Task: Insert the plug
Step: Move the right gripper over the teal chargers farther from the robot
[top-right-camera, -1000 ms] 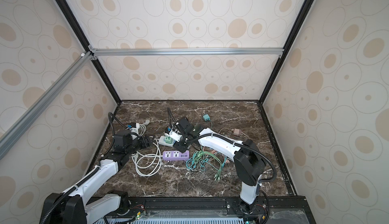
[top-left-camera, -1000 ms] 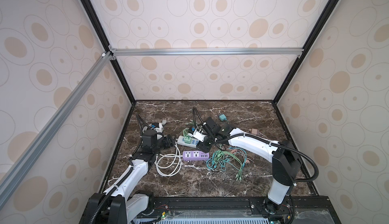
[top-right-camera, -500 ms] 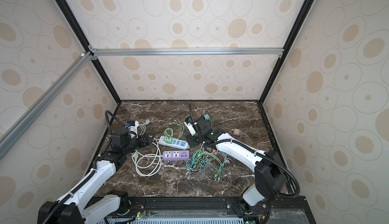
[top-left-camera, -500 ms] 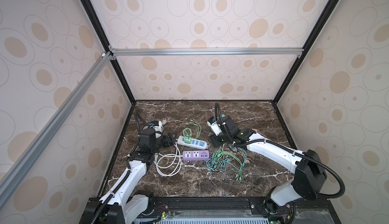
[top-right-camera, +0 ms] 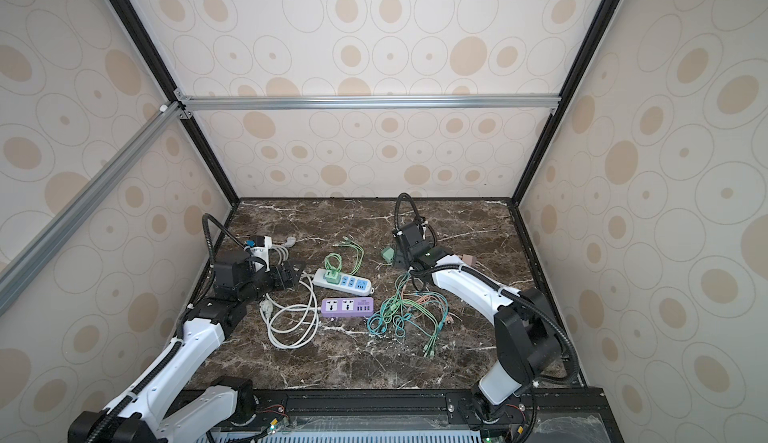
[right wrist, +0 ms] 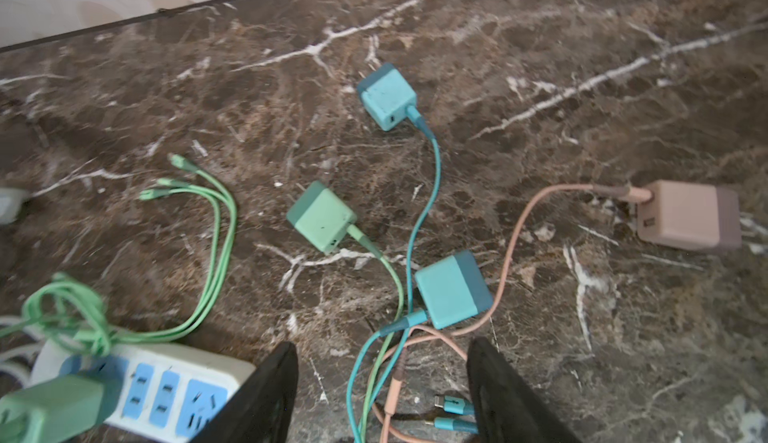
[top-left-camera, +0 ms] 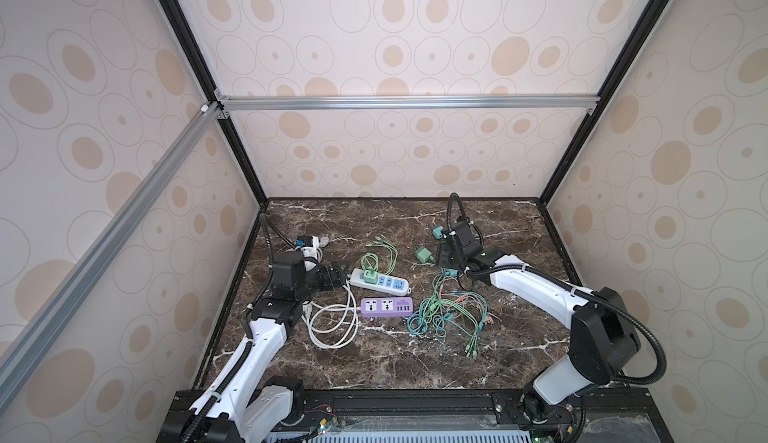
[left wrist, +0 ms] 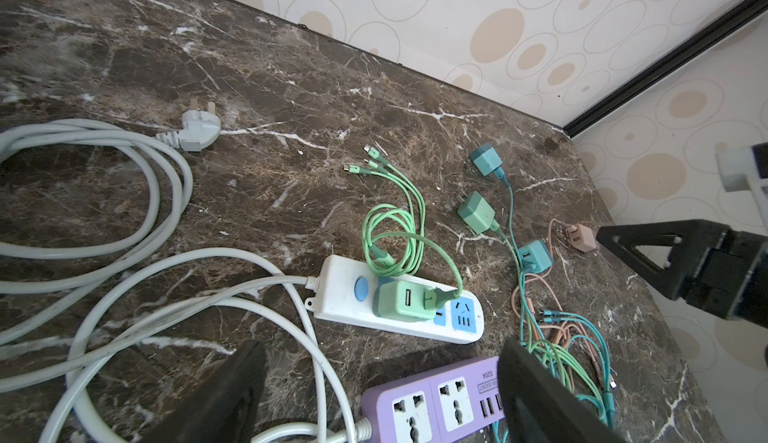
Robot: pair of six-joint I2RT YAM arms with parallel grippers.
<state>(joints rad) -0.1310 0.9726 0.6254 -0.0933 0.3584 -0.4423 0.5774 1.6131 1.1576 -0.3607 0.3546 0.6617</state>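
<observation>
A white power strip (top-left-camera: 380, 282) lies mid-table with a light green plug (top-left-camera: 368, 275) seated in its socket nearest the switch; the left wrist view shows that green plug (left wrist: 405, 299) with its cable attached. My left gripper (top-left-camera: 337, 272) is open just left of the strip, its jaws wide and empty. My right gripper (top-left-camera: 444, 257) is open and empty to the strip's right, above a teal plug (right wrist: 453, 289) and cables. A loose green plug (right wrist: 322, 216), another teal plug (right wrist: 386, 96) and a pink plug (right wrist: 690, 216) lie beyond it.
The purple power strip (top-left-camera: 386, 307) lies in front of the white one. A coiled white cord (top-left-camera: 332, 324) sits at front left, and a tangle of green, teal and pink cables (top-left-camera: 449, 316) at front right. A white three-pin plug (left wrist: 199, 127) lies near the left wall.
My right gripper has drawn back to the right from the white strip, leaving the green plug in its socket. Both grippers have opened wider. The left arm has barely shifted.
</observation>
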